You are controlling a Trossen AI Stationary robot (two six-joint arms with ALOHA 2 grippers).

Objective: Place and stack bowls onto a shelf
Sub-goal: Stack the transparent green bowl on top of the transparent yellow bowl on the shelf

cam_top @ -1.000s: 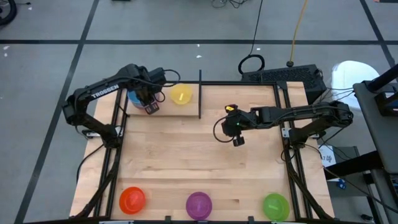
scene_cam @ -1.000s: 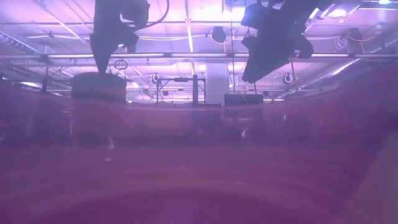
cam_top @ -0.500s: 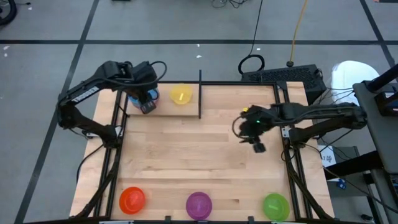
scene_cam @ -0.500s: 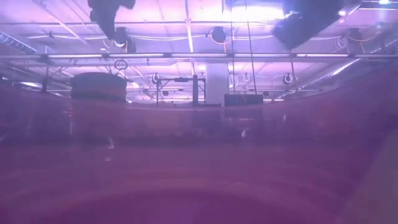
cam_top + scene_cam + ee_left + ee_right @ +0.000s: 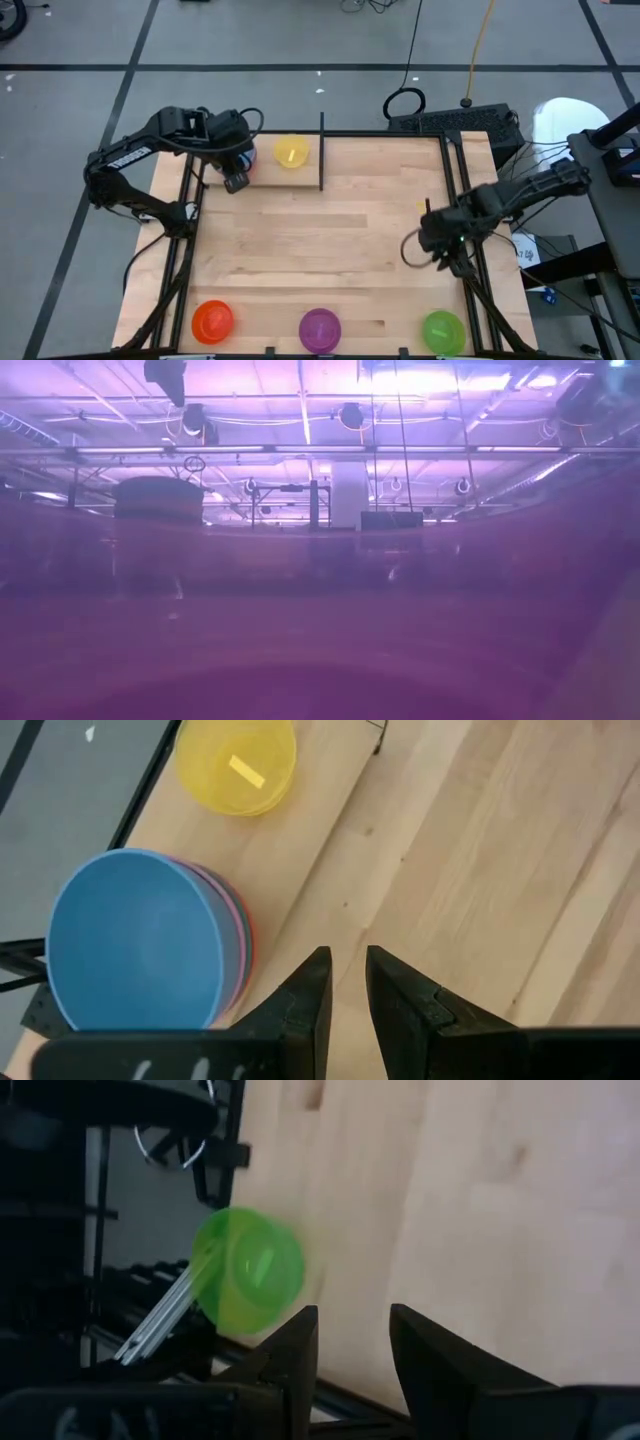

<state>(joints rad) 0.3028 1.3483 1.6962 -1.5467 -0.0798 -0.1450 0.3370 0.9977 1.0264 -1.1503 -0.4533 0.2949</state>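
Along the near edge of your desk (image 5: 320, 260) three bowls sat well apart in a row: the red bowl (image 5: 213, 320) at the left, the purple bowl (image 5: 319, 328) in the middle and the green bowl (image 5: 443, 330) at the right.

Your right gripper (image 5: 447, 262) hung over the desk's right edge, a little back from the green bowl and not touching it. In the right wrist view that gripper (image 5: 349, 1342) had its fingers parted with nothing between them, and the green bowl (image 5: 248, 1269) lay beyond the fingertips, near the desk's corner and beside the black frame rods.

The middle of the desk carried only bare wood.

At the far left you had the left gripper (image 5: 235, 180) raised just in front of the shelf (image 5: 268, 172). Seen from the left wrist, the gripper (image 5: 346, 968) had its fingers close together, only a narrow gap showing, and it held nothing. Just beside it on the shelf stood a stack with the blue bowl (image 5: 140, 942) on top; a pink rim showed under the blue one. The yellow bowl (image 5: 291, 152) sat by itself farther along the shelf, between the stack and the upright divider (image 5: 321, 151), clear of both. In the low view the stack (image 5: 158, 498) appeared as a dark drum on the far side.
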